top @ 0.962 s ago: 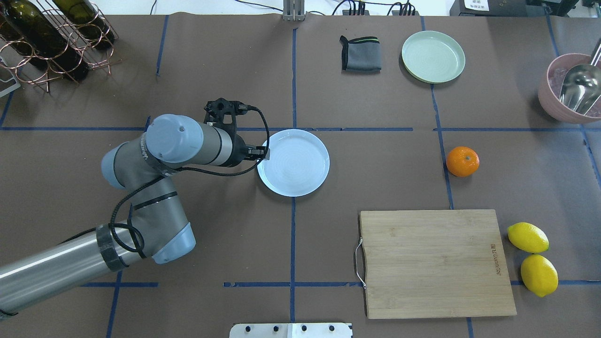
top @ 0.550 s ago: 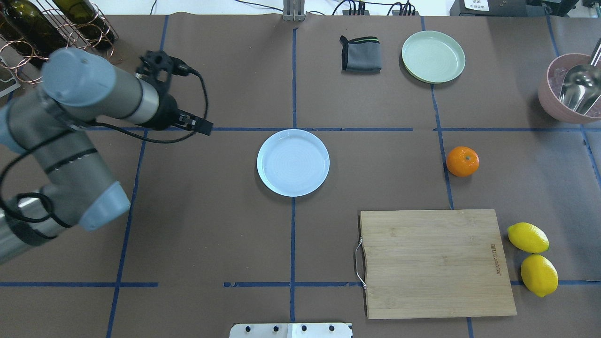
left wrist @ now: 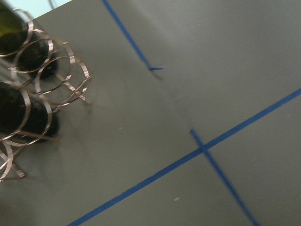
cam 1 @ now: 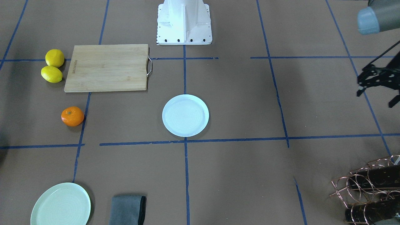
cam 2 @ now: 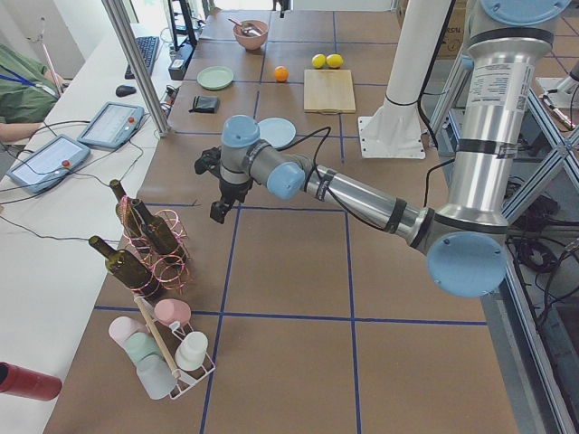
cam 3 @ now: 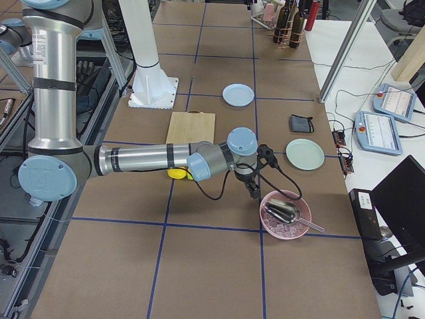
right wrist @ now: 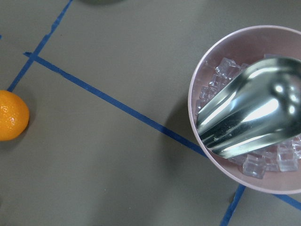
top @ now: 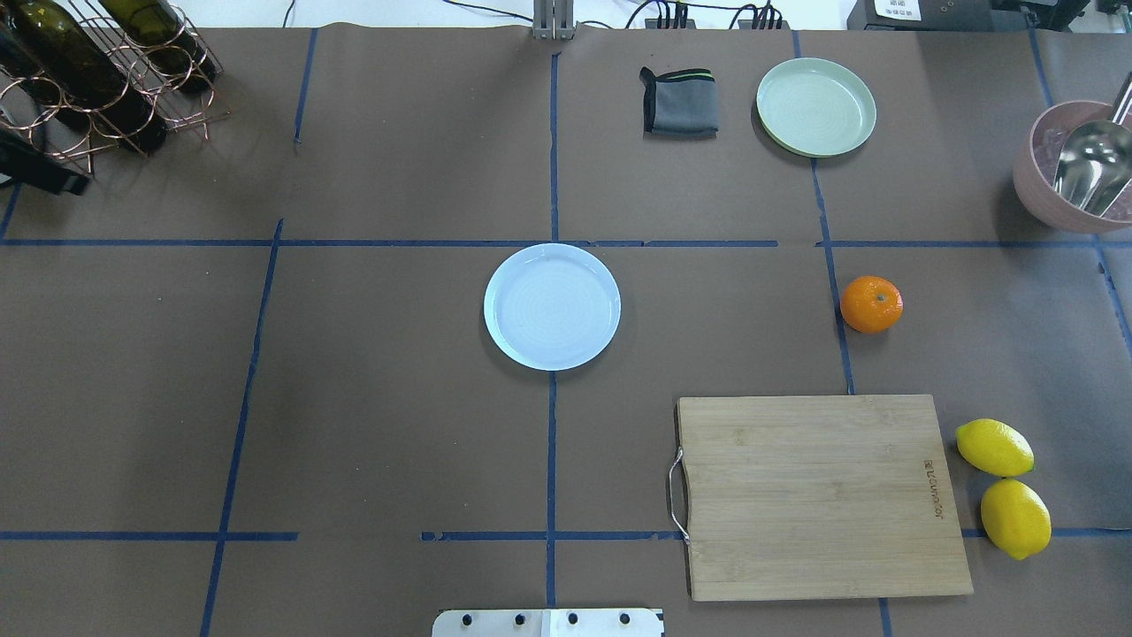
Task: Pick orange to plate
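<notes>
counter (top: 398, 442): brown paper crossed with blue tape lines; everything you see below sits on it.
left arm (cam 2: 353, 194): in your left side view it stretches high above the counter towards the bottles.
right arm (cam 3: 146, 159): in your right side view it reaches out to the pink bowl.
cutting board (top: 814, 495): bamboo, lying flat, metal handle facing the middle of the counter.
wine rack (top: 202, 113): copper wire, at the far left corner; dark green wine bottles (top: 80, 71) lie in its rings.
bowl (top: 1036, 196): pink, at the far right edge; it holds clear ice cubes (right wrist: 256, 165) and a metal scoop (right wrist: 249, 117) resting on them.
plate (top: 552, 306): white, at the centre, where two tape lines meet.
pale green plate (top: 815, 106): far side, just beside a folded grey cloth (top: 679, 104).
lemons (top: 994, 447) (top: 1015, 518): two, side by side, just right of the board.
orange (top: 871, 303): you'll find it on the counter beyond the board, touching a tape line, well apart from the white plate.
left pincer (cam 2: 219, 210): points down beside the wine rack; its fingers are wide apart.
right pincer (cam 3: 254, 193): hangs just beside the bowl's rim; its fingers are wide apart too.
</notes>
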Controlling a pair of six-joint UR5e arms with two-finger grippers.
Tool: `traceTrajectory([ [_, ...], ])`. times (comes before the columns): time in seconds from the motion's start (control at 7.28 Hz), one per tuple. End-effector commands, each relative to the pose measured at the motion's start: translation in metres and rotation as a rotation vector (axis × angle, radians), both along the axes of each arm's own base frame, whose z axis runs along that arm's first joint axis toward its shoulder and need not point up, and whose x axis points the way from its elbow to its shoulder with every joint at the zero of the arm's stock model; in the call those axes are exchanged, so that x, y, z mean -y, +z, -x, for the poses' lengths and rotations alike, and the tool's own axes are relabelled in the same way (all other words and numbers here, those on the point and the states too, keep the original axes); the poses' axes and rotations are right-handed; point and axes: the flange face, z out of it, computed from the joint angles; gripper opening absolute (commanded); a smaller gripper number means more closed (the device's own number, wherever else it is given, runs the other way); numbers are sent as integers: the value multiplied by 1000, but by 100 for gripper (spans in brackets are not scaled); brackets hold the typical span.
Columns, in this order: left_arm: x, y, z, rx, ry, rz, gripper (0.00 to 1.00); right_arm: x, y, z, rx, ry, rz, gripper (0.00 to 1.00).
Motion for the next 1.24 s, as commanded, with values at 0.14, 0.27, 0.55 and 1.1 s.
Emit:
traceTrajectory([
  [0.14,-43,143,142,79,16,154,100,16,-25,18,22,22,25,100],
  [0.27,-49,150,143,68,16,217,100,23,-40,33,41,48,58,100],
  [0.55,-52,148,136,-73,26,231,100,18,-53,75,33,86,128,100],
  [1.1,-49,136,136,-77,29,200,100,-30,-107,233,58,248,200,100],
])
